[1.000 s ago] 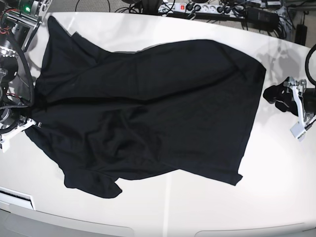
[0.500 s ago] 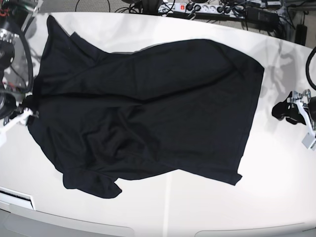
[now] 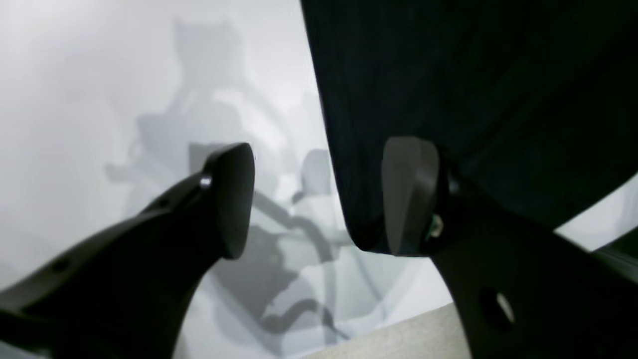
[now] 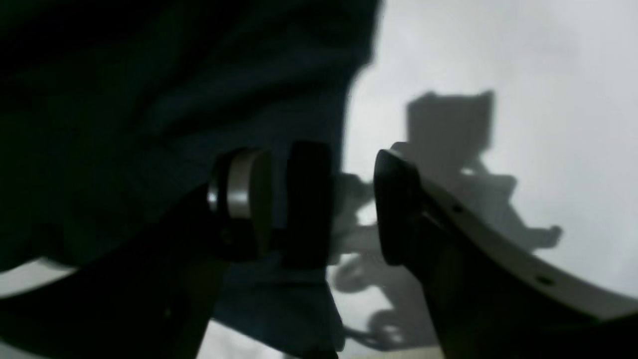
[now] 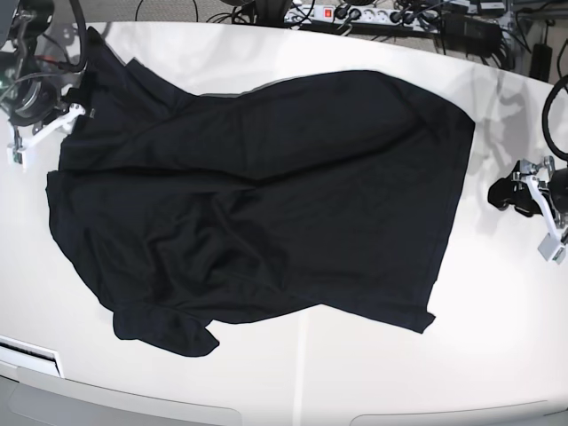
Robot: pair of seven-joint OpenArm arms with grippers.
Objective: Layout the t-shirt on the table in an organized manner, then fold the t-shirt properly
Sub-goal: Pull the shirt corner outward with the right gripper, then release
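On glossy white table (image 5: 497, 355), rumpled black t-shirt (image 5: 266, 204)

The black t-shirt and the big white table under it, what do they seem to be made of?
The black short-sleeved t-shirt looks like soft matte knit fabric, perhaps cotton: it drapes in loose wrinkles and shows no shine. The large off-white table looks like smooth glossy laminate or painted board: it carries soft reflections and crisp shadows.

t-shirt (image 5: 266, 204) spread across table (image 5: 497, 355), power strip (image 5: 355, 15) behind table's far edge

Power strip (image 5: 351, 15) and tangled black cables (image 5: 444, 22) beyond the far edge.
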